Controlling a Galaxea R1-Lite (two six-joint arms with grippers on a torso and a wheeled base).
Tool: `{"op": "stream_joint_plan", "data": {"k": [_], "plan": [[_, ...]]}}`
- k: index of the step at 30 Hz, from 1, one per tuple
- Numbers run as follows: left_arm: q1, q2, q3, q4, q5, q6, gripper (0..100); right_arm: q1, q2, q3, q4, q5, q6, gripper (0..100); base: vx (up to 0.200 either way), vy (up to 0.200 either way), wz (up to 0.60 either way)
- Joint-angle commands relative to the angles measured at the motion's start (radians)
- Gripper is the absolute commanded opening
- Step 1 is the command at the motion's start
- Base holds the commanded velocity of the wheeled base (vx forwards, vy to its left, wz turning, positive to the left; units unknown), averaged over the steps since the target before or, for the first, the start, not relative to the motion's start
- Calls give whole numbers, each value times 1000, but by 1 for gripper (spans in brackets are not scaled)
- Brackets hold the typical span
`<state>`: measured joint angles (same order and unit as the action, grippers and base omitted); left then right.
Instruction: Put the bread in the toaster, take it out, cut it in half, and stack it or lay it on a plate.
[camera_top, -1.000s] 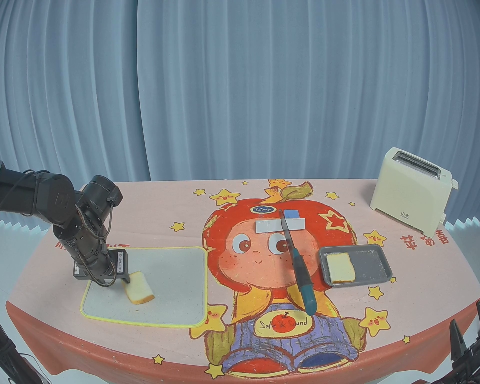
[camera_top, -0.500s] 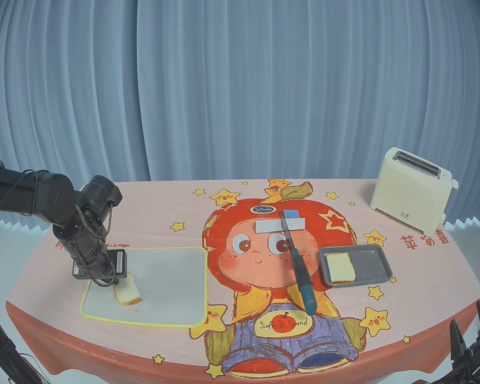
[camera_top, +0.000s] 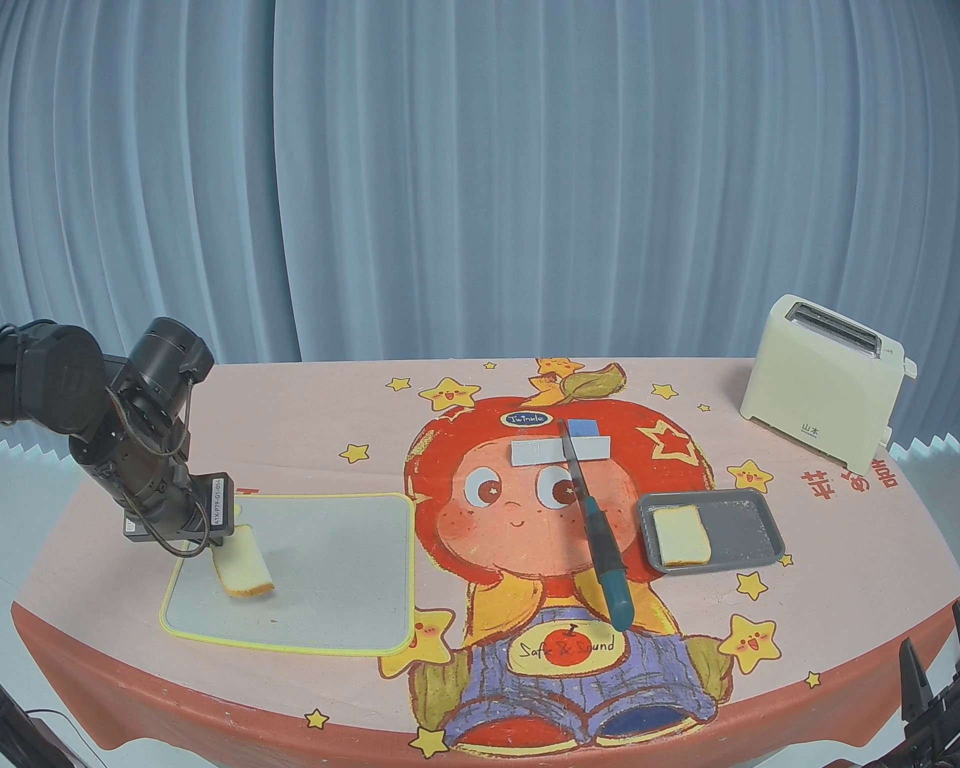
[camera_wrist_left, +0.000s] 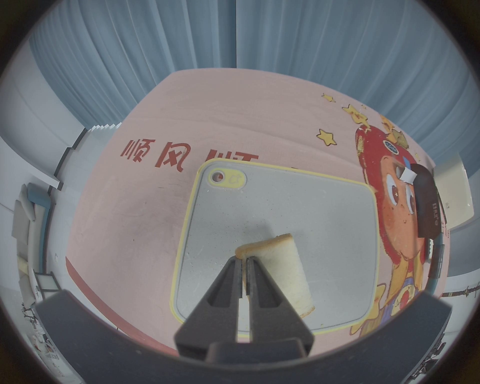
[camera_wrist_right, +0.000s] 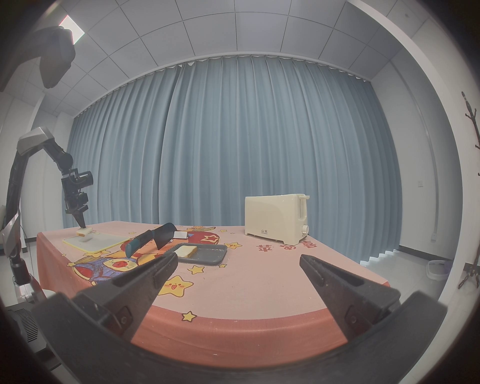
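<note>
Left gripper (camera_wrist_left: 245, 261) pinches bread half (camera_wrist_left: 280, 272) by crust; long axis runs near-right, tilted.

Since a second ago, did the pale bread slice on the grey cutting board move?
Yes. The pale bread slice, pinched by the left gripper, shifted toward the grey cutting board's left edge.

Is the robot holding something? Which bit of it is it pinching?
Yes. The left tool pinches the bread slice by a corner of its crust edge. The right tool is open and holds nothing.
</note>
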<state>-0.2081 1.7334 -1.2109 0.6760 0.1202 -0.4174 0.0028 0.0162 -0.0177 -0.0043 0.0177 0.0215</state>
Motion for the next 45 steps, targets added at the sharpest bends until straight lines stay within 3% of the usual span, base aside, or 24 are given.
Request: {"op": "stream_joint_plan", "data": {"k": [1,6,12,45], "plan": [[-4,-106,14,2,-4,2,0,0,-16,18,0,1,0,100,0,0,0],[1,-164,28,2,-1,9,0,0,-16,18,0,1,0,100,0,0,0],[29,-213,27,-4,-4,65,0,0,-16,18,0,1,0,100,0,0,0],[32,-265,42,-6,-7,68,0,0,-16,18,0,1,0,100,0,0,0]]}}
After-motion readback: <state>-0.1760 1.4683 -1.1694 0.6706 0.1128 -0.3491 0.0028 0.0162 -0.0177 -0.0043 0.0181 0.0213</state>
